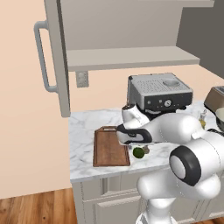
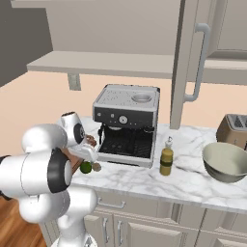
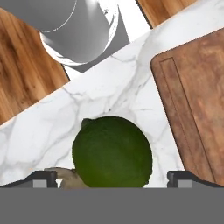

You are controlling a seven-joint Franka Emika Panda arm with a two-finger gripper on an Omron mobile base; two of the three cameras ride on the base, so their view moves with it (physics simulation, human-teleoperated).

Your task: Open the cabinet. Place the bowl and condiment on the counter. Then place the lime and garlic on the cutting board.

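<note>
1. Two fingertips spread wide, gripper (image 3: 112, 177) straddling the small round dark-green lime (image 3: 112, 152), nothing clamped.
2. Lime sits on the white marble counter (image 3: 109, 94), just beside the dark brown wooden cutting board (image 3: 199, 100).
3. I judge it light, firm and prone to rolling; I'd pinch across its widest middle.

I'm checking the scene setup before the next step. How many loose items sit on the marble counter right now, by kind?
Fruit and garlic: 2, lime, garlic
Containers: 2, bowl, condiment
Appliances: 2, coffee machine, toaster
Boards: 1, cutting board
Total: 7

Lime (image 3: 112, 151) and garlic (image 3: 65, 178) touching, beside cutting board (image 3: 197, 100).
</note>
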